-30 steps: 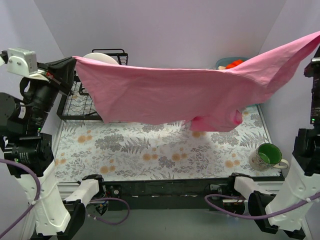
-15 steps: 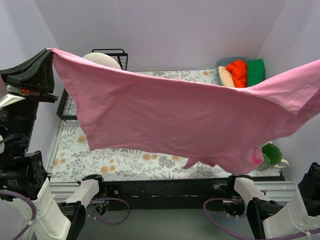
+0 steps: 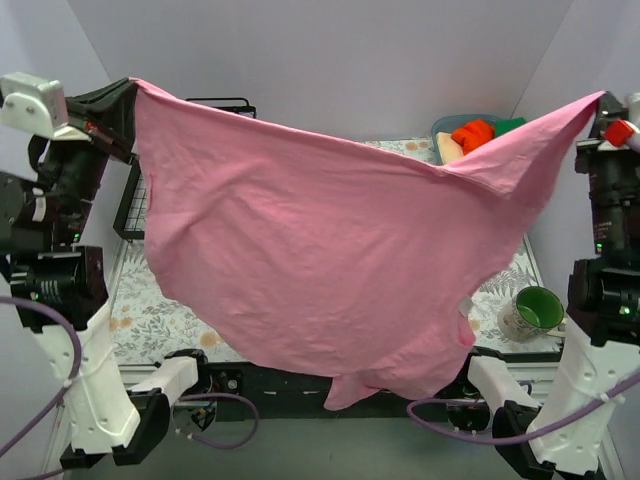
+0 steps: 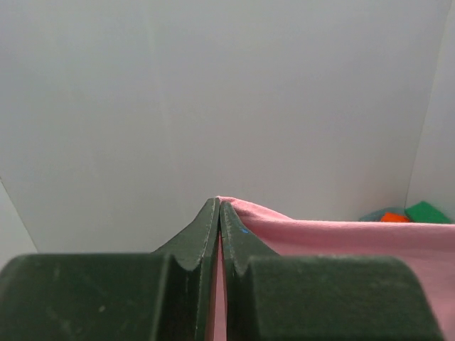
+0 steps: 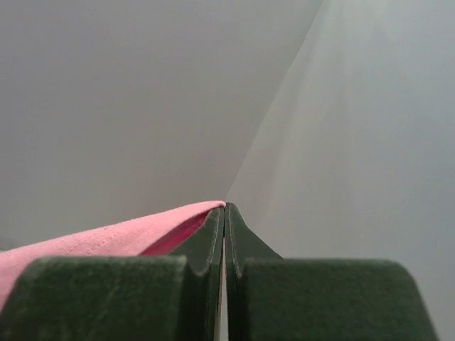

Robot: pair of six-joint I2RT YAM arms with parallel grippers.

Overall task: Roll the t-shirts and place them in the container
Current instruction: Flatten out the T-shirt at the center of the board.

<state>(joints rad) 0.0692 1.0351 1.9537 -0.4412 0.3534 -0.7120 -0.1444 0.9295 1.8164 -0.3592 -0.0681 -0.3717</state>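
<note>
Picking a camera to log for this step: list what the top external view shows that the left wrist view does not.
Only top external: the pink t-shirt spread whole in the air between left gripper and right gripper, the green mug, the dish rack. Only left wrist: the left fingers pressed together on the shirt's edge, up close. Both: pink cloth, the orange-red tee and green tee at the back.

Pink t-shirt (image 3: 320, 260) stretched midair, corners high; orange-red tee (image 3: 472, 132), green tee (image 3: 509, 126), cream tee (image 3: 450, 149) far right
</note>
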